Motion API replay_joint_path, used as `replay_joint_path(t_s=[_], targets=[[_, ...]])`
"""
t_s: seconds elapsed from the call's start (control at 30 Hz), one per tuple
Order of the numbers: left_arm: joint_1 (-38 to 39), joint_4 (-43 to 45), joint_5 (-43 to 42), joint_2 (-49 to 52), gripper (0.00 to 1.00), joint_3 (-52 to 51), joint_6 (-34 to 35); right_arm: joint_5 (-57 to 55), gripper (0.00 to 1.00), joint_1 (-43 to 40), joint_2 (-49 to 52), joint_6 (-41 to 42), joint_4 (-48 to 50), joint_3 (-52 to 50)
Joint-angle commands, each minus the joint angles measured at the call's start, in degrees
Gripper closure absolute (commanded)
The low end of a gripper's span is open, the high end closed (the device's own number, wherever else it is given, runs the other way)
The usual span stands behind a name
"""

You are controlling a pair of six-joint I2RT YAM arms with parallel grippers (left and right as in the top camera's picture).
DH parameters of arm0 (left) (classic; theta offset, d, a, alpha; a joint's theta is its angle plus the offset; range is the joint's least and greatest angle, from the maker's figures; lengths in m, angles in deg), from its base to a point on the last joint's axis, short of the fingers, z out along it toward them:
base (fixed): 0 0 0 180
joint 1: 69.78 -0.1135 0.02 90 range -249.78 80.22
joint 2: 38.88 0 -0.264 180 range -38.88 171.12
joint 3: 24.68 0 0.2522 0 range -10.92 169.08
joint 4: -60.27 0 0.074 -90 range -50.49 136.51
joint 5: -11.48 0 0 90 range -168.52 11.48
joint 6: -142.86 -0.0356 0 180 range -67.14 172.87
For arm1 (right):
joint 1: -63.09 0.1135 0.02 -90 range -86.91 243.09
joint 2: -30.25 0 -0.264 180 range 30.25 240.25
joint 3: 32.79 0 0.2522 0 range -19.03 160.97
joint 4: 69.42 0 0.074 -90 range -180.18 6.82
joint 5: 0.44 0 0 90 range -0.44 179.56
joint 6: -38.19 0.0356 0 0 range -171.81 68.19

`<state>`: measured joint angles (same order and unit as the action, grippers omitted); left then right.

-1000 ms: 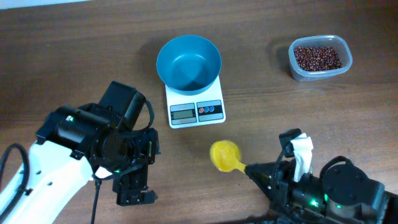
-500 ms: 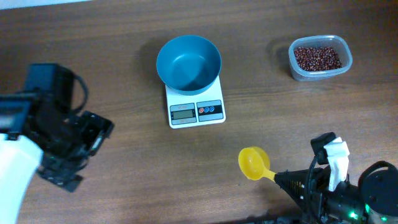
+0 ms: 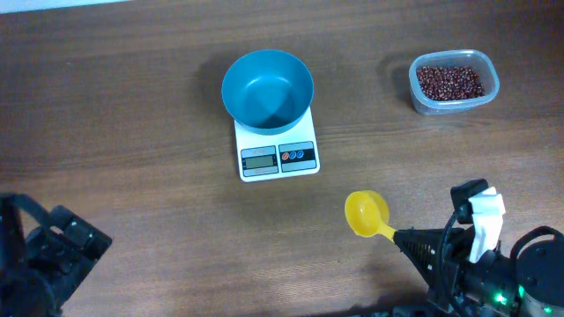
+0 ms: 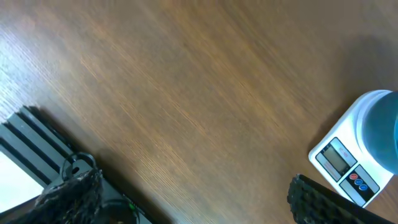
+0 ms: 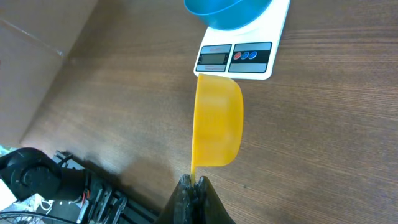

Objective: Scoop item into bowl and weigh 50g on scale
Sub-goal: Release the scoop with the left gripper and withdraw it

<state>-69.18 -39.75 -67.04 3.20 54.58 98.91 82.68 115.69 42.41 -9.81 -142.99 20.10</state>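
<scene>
Overhead, clenches right claw on the empty yellow scoop near the scale, left claw released; first scoop pending, must next reach beans in tub right of the scale, bowl empty atop it.

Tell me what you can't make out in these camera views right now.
- Scale display: digits too small in every view.
- Left gripper fingers: cut off by the left wrist view's bottom edge; open or shut unclear.
- Bowl: cropped by the right wrist view's top edge.
- Yellow scoop handle: mostly hidden inside the right gripper, right wrist view.
</scene>
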Motion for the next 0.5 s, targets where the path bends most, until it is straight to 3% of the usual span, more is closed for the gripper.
replay_joint_path(t_s=[0.0, 0.1, 0.3, 0.47], targets=[[-0.3, 1.3, 1.4, -0.9, 0.01, 0.7, -11.1, -1.4, 0.96, -0.2, -0.3, -0.2, 0.2, 0.9], [-0.3, 4.2, -4.2, -0.9, 0.01, 0.7, -18.7, -1.4, 0.96, -0.2, -0.3, -0.2, 0.2, 0.9], [-0.3, 4.5, -6.4, -0.9, 0.01, 0.7, -23.9, -1.4, 0.96, -0.2, -0.3, -0.2, 0.2, 0.9], [-0.3, 3.0, -6.1, -0.9, 0.01, 0.7, -23.8, -1.4, 0.96, -0.2, -0.3, -0.2, 0.2, 0.9]])
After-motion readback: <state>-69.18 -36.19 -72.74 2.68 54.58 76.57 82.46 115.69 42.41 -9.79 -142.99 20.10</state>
